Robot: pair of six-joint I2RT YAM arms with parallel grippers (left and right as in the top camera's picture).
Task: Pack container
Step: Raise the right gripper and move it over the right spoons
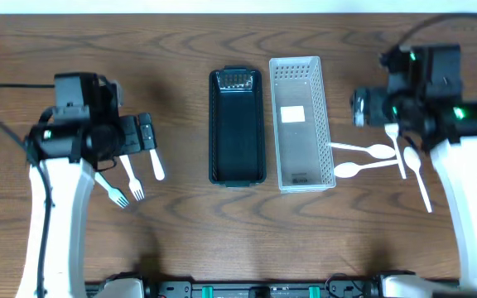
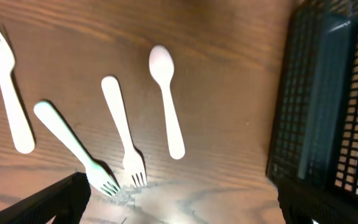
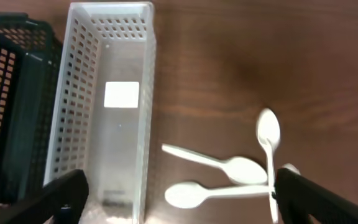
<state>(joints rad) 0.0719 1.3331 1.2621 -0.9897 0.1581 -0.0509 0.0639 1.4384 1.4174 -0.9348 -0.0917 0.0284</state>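
An empty black basket [image 1: 214, 124] and an empty white basket [image 1: 330, 141] stand side by side at the table's middle. White plastic forks [image 1: 132, 182] and one spoon [image 1: 155, 162] lie to the left. Several white spoons [image 1: 364, 151] lie to the right. My left gripper [image 1: 146, 134] hovers open and empty over the forks [image 2: 122, 130] and the spoon [image 2: 166, 99]; its own view [image 2: 179, 211] shows the black basket [image 2: 316, 93] to the right. My right gripper [image 1: 361, 108] is open and empty [image 3: 179, 205] above the spoons [image 3: 222, 165], beside the white basket [image 3: 73, 106].
A white label [image 3: 121, 94] sits on the white basket's floor. The black basket [image 3: 11, 93] shows at the left of the right wrist view. Cables loop beside the two arms. Both arms' bases stand at the near edge.
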